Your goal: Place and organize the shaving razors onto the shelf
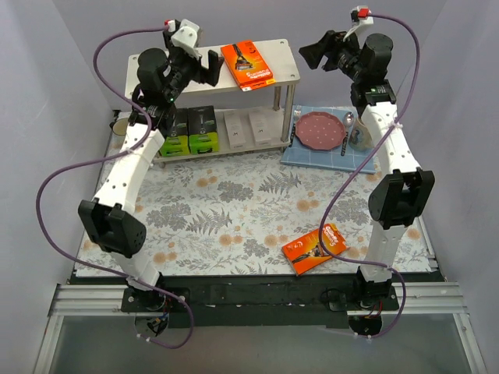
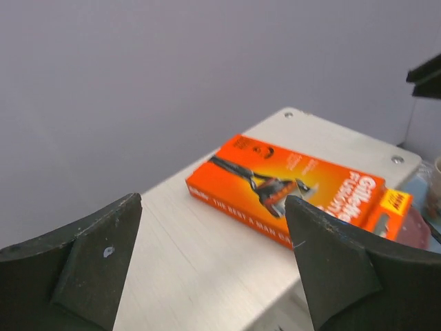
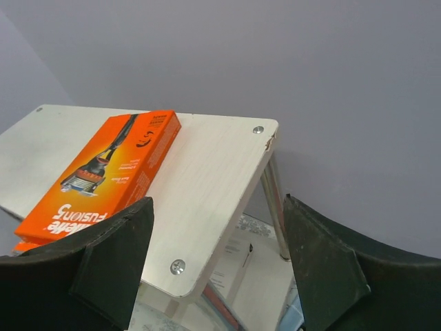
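Observation:
One orange razor pack (image 1: pixel 248 65) lies flat on the shelf's top board (image 1: pixel 284 54); it also shows in the left wrist view (image 2: pixel 289 186) and the right wrist view (image 3: pixel 103 176). A second orange pack (image 1: pixel 316 249) lies on the floral cloth at the front right. Two black-and-green packs (image 1: pixel 191 129) and two white boxes (image 1: pixel 249 128) sit on the lower tier. My left gripper (image 1: pixel 209 68) is open and empty over the top board's left half. My right gripper (image 1: pixel 310 53) is open and empty just right of the shelf.
A blue mat (image 1: pixel 300 152) with a red plate (image 1: pixel 321 130), a spoon and a cup (image 1: pixel 359 139) lies right of the shelf. A small cup (image 1: pixel 118 125) stands left of the shelf. Grey walls close in behind and at the sides.

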`<state>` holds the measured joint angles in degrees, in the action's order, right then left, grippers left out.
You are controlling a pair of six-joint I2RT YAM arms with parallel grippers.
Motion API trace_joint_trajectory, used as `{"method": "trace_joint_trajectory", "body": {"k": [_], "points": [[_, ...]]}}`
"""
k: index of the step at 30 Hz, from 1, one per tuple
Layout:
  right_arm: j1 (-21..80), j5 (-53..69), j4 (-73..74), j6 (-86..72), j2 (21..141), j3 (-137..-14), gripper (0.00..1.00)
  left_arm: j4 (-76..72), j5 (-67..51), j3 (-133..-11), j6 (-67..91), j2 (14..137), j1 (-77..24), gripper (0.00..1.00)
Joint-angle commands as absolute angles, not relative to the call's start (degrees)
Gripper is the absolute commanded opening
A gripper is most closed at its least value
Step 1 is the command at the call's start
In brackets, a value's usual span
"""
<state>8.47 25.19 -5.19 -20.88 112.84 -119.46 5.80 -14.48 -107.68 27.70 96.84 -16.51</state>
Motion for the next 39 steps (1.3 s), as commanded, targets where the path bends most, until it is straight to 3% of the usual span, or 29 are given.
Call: {"method": "trace_joint_trajectory", "body": {"k": [1,3,4,8,9,15,39], "points": [[8.96,24.32,-3.34,-16.00,110.30,-117.87,0.83,-13.36,-13.78,-113.62,29.70,104.66,-16.26,0.86],[9.14,26.62,-4.39,-15.56,110.39,-117.16,0.80,-9.60,-14.68,-123.63,34.41,109.58,-16.35,0.84],[9.23,27.67,-4.83,-15.73,110.22,-116.55,0.78,-8.01,-13.72,-126.45,36.45,113.51,-16.35,0.78],[10.10,29.62,-5.89,-16.00,109.60,-113.91,0.69,-8.24,-12.04,-124.74,42.27,113.31,-16.43,0.29],[10.28,29.88,-6.15,-15.91,109.60,-113.82,0.68,-9.31,-11.34,-119.41,42.28,112.33,-16.70,0.00],[11.86,30.24,-7.47,-16.35,110.83,-115.31,0.66,-8.71,-4.04,-114.08,43.59,110.74,-17.40,0.00],[17.05,21.98,-2.55,-9.85,115.13,-119.87,0.72,-8.35,-5.89,-113.91,44.12,116.99,-22.06,0.00]]}}
